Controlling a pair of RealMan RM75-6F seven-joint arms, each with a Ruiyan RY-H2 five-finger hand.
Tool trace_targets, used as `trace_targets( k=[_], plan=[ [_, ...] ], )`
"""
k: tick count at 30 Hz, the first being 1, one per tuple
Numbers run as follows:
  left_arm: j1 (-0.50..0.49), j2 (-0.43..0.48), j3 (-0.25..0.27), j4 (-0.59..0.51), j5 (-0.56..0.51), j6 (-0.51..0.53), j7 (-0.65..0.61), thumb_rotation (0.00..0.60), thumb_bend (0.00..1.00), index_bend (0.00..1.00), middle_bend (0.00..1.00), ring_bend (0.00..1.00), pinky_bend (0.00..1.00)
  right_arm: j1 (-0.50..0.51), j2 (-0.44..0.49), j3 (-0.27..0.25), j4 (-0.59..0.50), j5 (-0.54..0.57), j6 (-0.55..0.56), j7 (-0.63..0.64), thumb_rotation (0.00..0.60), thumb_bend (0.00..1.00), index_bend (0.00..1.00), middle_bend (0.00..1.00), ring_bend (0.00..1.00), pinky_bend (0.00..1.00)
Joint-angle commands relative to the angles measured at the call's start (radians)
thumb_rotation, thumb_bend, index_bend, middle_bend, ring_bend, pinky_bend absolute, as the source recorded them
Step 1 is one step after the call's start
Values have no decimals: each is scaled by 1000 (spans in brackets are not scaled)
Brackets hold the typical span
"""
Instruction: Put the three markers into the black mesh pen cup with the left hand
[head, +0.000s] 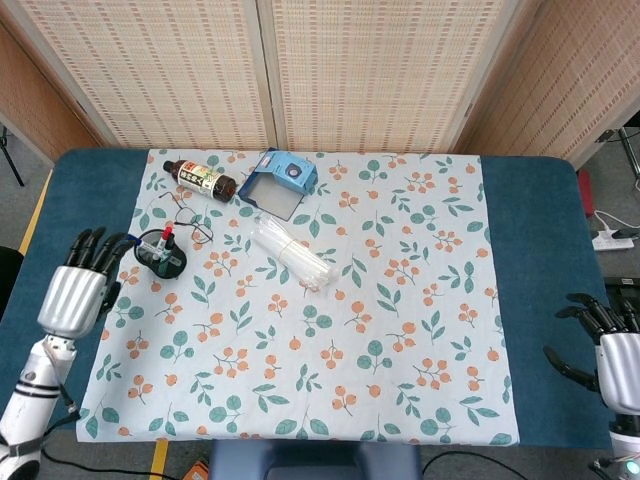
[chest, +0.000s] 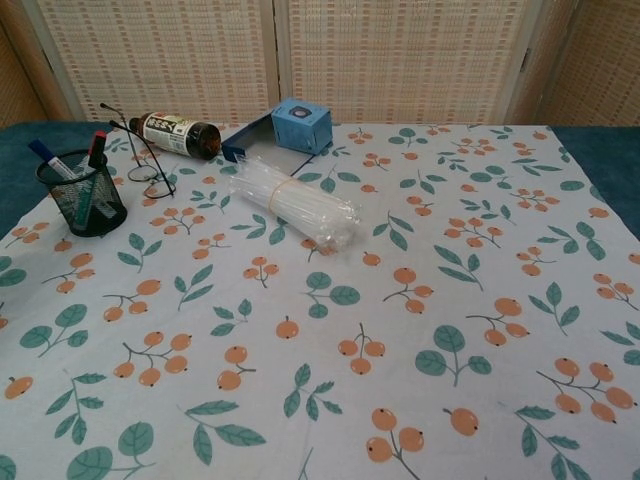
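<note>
Our left hand (head: 75, 290) hangs over the blue table edge, just to the left of the black mesh pen cup (head: 157, 253) and a little nearer us. Its fingers are spread, pointing up and away, and it holds nothing. The chest view does not show it at all.

From there we look to the cup, which stands upright on the left margin of the floral cloth (head: 330, 330). In the chest view the markers (chest: 82, 178) stand slanted inside it: a blue-capped one leaning left, a red-capped one beside it, and a greenish barrel behind the mesh. We count what looks like three, though the mesh hides the lower ends, so we cannot be fully sure. We see no marker lying loose on the cloth around the cup.

We judge the placing step finished and the hand clear of the cup. What is left, as we read it, is only to bring the left arm to rest without brushing the cup or the wire-rimmed glasses (chest: 140, 160) just behind it.

Farther from the cup our right hand (head: 605, 345) sits at the far right table edge, fingers loosely apart and empty, well apart from everything.
</note>
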Motion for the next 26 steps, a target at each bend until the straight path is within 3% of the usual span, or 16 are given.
trace_targets(
  k=[1, 7, 26],
  plan=[
    [199, 13, 153, -74, -27, 89, -15, 600, 416, 138, 58, 0, 52, -6, 8, -5, -11, -14, 12, 0, 600, 98, 424, 267, 350, 157],
    [189, -9, 132, 0, -95, 20, -118, 600, 416, 122, 33, 0, 44, -9, 16, -12, -24, -25, 14, -12, 600, 98, 424, 268, 350, 157],
    [180, -36, 101, 85, -153, -27, -138, 600, 412, 122, 34, 0, 43, -1, 9, -15, -23, -19, -9, -37, 600, 98, 424, 267, 350, 157]
  ],
)
